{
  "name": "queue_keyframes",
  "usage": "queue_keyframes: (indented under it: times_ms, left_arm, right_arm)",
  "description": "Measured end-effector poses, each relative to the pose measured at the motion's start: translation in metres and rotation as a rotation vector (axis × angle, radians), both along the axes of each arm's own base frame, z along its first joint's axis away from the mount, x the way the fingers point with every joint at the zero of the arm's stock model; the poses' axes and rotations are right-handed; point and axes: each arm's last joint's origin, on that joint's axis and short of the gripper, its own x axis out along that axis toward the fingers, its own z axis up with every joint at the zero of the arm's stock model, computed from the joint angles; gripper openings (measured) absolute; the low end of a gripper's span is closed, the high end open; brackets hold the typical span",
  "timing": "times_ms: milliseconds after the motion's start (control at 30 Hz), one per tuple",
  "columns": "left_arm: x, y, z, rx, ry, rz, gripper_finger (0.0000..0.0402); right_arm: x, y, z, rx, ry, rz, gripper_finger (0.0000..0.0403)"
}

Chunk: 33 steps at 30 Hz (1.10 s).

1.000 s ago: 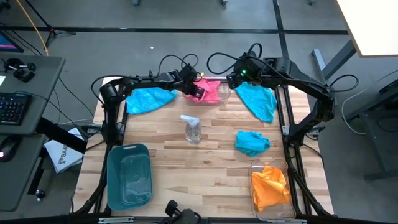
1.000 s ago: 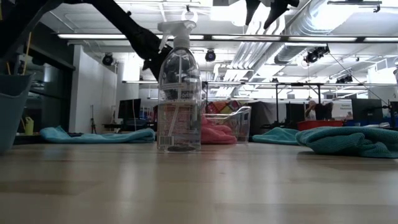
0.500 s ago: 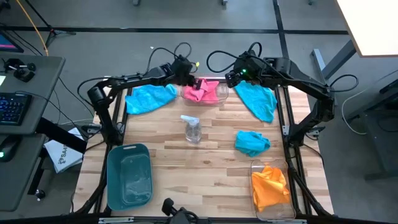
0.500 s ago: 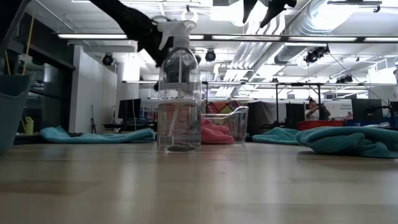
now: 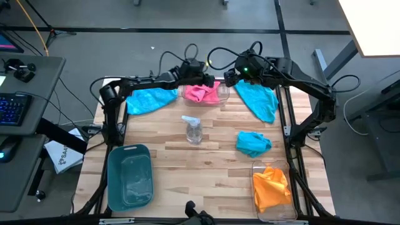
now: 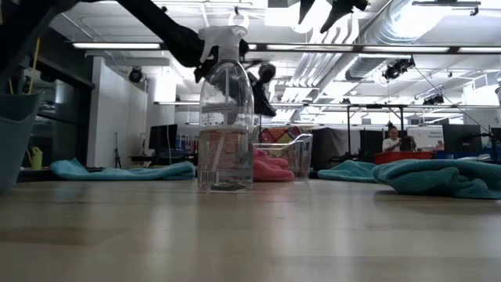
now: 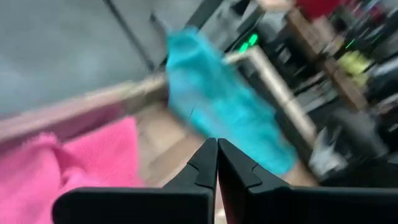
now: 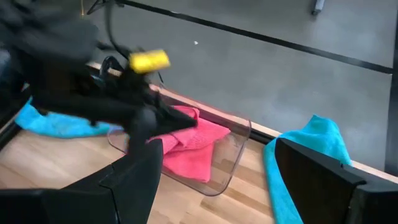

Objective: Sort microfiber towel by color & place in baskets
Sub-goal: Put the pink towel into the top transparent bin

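A pink towel (image 5: 203,92) lies bunched in the clear basket (image 5: 222,94) at the far edge. My left gripper (image 5: 201,76) hovers just above it, shut and empty, pointing toward the table's right (image 7: 217,144). My right gripper (image 5: 227,80) waits open beside that basket's right end (image 8: 217,155), above the table. Three teal towels lie flat on the table: far left (image 5: 150,99), far right (image 5: 259,100), and a crumpled one (image 5: 253,142). An orange towel (image 5: 272,187) fills the clear basket (image 5: 275,212) at near right. The teal basket (image 5: 130,176) stands at near left.
A clear spray bottle (image 5: 194,129) stands upright in the table's middle, large in the low view (image 6: 225,117). Bare wood lies between the teal basket and the orange towel's basket. Cables loop behind the far edge. A person shows far off in the room (image 6: 395,137).
My left gripper has risen out of the far clear basket, away from the pink towel toward the far edge, then shifted slightly toward the table's right. The pink towel stays bunched in the basket.
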Motion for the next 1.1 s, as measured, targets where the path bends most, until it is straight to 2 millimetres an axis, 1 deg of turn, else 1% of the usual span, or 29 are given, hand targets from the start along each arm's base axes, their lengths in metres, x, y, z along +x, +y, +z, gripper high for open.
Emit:
queue_keyframes:
  times_ms: [67,167,233,367,433,500,533,667,767,933,1100]
  left_arm:
    - [0.006,-0.003,-0.013,0.0,0.084,-0.007,0.0]
    - [0.009,-0.005,-0.031,0.01,0.22,-0.001,0.0]
    - [0.01,-0.004,-0.041,0.032,0.274,0.012,0.0]
    - [0.008,0.0,-0.058,0.018,0.355,0.052,0.0]
    - [0.007,0.001,-0.058,0.022,0.37,0.089,0.0]
    - [0.007,0.005,-0.049,0.034,0.344,0.118,0.0]
    - [0.005,0.006,-0.049,0.02,0.351,0.123,0.0]
    - [-0.005,0.007,-0.062,-0.084,0.429,0.094,0.0]
    - [-0.008,0.007,-0.061,-0.106,0.454,0.076,0.0]
    - [-0.018,0.002,-0.067,-0.124,0.592,0.022,0.0]
    - [-0.023,0.001,-0.069,-0.164,0.632,0.012,0.0]
  right_arm:
    - [0.0,0.0,0.0,0.008,-0.009,-0.007,0.0307]
    - [0.0,0.0,0.0,0.01,-0.011,-0.007,0.0307]
    - [0.0,0.0,0.0,0.021,-0.02,-0.01,0.0307]
    - [0.0,0.001,0.0,0.041,-0.035,-0.012,0.0307]
    - [0.001,0.002,0.0,0.048,-0.043,-0.012,0.0307]
    - [0.002,0.004,0.0,0.053,-0.05,-0.01,0.0307]
    - [0.002,0.005,0.0,0.059,-0.054,-0.006,0.0307]
    - [0.004,0.012,0.0,0.061,-0.055,0.016,0.0307]
    - [0.005,0.015,-0.001,0.062,-0.054,0.029,0.0307]
    - [0.006,0.017,-0.001,0.067,-0.061,0.028,0.0307]
    - [0.006,0.017,-0.001,0.068,-0.062,0.026,0.0307]
